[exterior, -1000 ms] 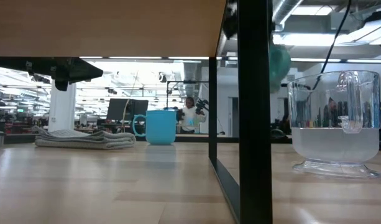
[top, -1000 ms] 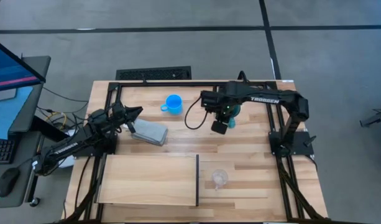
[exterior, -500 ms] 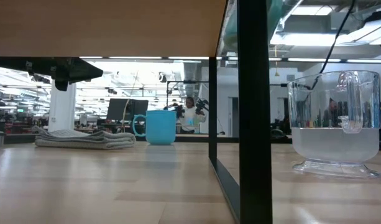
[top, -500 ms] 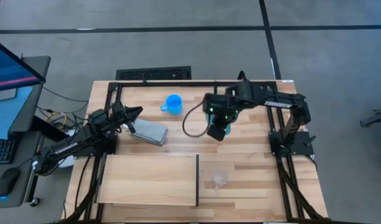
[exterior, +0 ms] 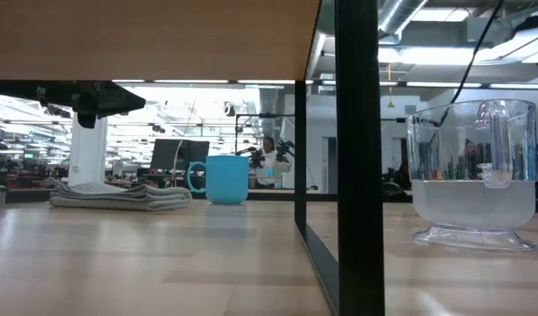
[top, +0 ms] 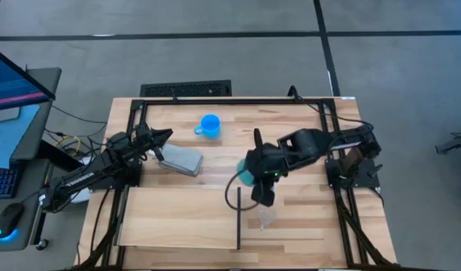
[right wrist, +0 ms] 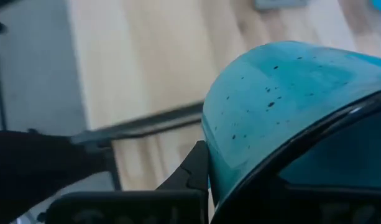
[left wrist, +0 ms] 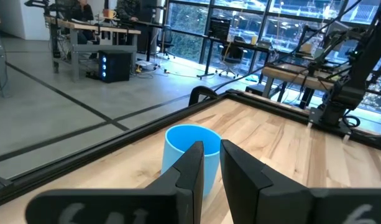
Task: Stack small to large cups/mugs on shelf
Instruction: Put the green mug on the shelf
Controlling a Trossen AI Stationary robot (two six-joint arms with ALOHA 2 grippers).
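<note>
1. Looking down from above, you see the wooden table (top: 305,218) filling the middle of the scene, with both dark arms reaching in over it.
2. You find the shelf (top: 177,218), a flat light-wood board with a thin dark edge on its right side, lying at the near left of the table.
3. Your right gripper (top: 254,178) hangs over the table just past the shelf's dark edge, near the far right corner of the board, and it is clamped on the teal-green mug (top: 245,175); the right wrist view shows the mug's speckled wall (right wrist: 283,106) pressed close against the fingers.
4. Your left gripper (top: 161,149) waits at the left of the table, its fingers (left wrist: 193,168) drawn narrow with only a slim gap, and nothing between them.
5. You can see the folded grey cloth (top: 180,161) lying just beside the left gripper, toward the table's middle.
6. The blue mug (top: 209,126) stands upright near the far edge of the table, well apart from the shelf, handle pointing left.
7. The clear cup (top: 266,217) stands on the table just right of the shelf's dark edge, partly hidden beneath the right gripper from above; the low view shows it upright on its own foot (exterior: 472,189).
</note>
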